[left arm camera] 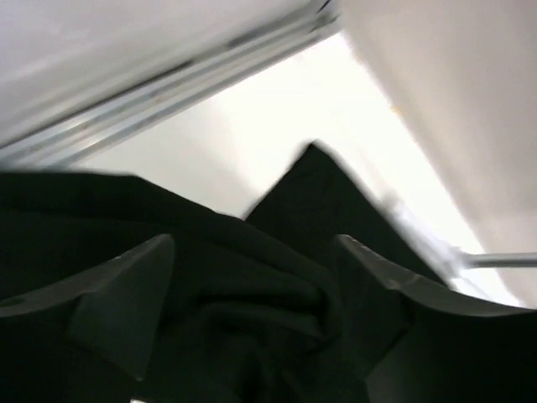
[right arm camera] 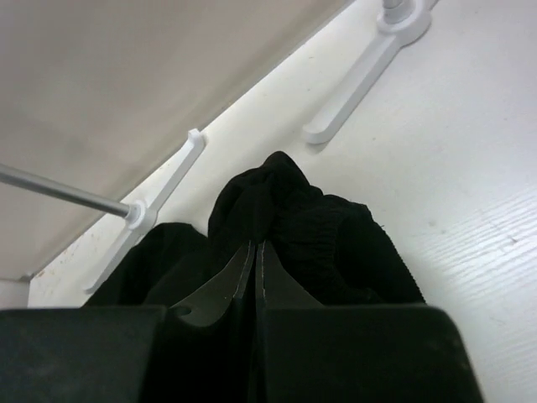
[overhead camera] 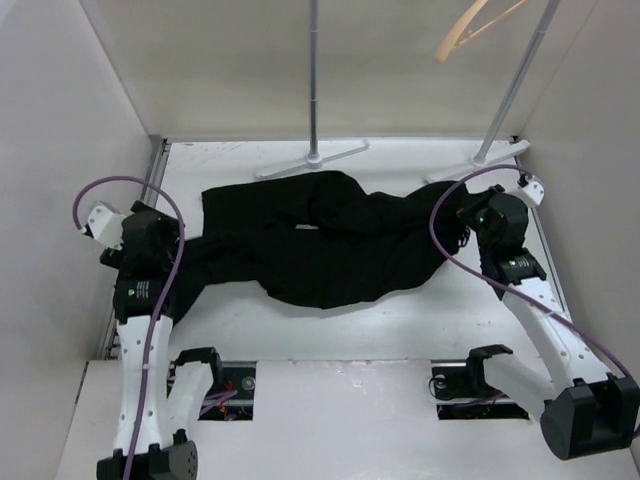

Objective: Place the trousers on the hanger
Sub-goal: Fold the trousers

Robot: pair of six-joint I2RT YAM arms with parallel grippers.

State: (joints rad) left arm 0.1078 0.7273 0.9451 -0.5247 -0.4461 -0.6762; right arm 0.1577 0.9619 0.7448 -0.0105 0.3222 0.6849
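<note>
Trousers: we see the plain black, soft fabric long trousers (overhead camera: 330, 240) lying crumpled across the white desk (overhead camera: 400, 330), spanning from one arm to the other, well short of any hanging position.
Hanger: the slim curved hanger of pale tan wood (overhead camera: 462, 32) hangs high at the far right, near the top of a white metal rack pole (overhead camera: 515, 85), well apart from the cloth; we judge the garment must be lifted up to it.
Right gripper: our right gripper (right arm camera: 255, 273) has its fingers pressed together with a bunched fold of black fabric pinched between them, at the right end of the garment, near the rack's white foot bars (right arm camera: 361, 75). We read this as an anchor on one end so the cloth can be raised.
Left gripper: our left gripper (left arm camera: 252, 294) is spread wide, its fingers (left arm camera: 126, 294) straddling a mound of dark fabric at the left end; whether the pads touch the cloth we cannot tell.
Step in hand: we judge the left side is set to close on its end, giving a two-point hold.
Risk: loose folds in the middle may sag or snag on the rack's foot.
</note>
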